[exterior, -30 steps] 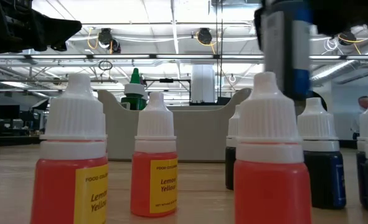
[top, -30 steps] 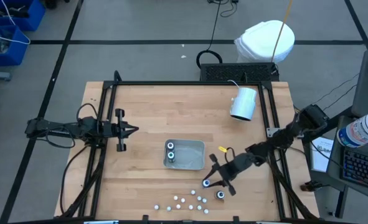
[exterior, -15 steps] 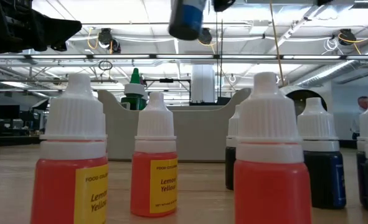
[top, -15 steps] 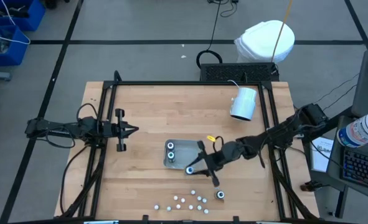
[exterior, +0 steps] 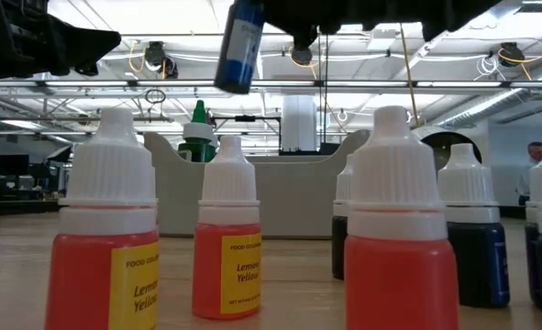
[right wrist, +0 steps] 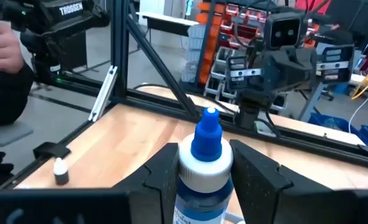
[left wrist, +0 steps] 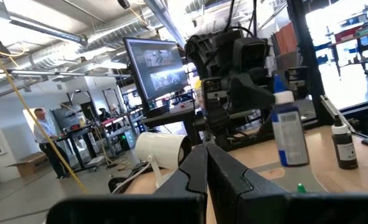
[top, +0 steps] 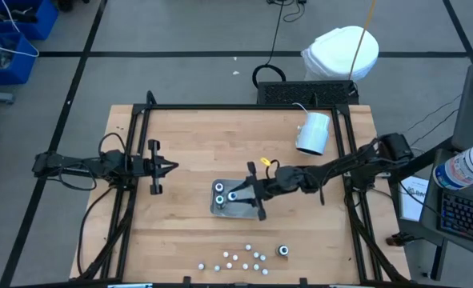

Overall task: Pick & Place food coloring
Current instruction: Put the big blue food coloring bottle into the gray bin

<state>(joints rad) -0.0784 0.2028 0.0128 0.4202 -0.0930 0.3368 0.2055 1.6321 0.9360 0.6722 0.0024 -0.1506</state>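
Blue food coloring bottle, white collar, blue tip, gripped in right jaws; left jaws closed.

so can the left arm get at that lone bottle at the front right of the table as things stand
Probably not easily. The left gripper waits shut at the table's left side, and the lone bottle stands across the table, past the metal tray, over which the right gripper holds a blue bottle.

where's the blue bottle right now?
In the right gripper, the blue bottle hangs over the metal tray at table centre in the high view, beside two bottles already inside.
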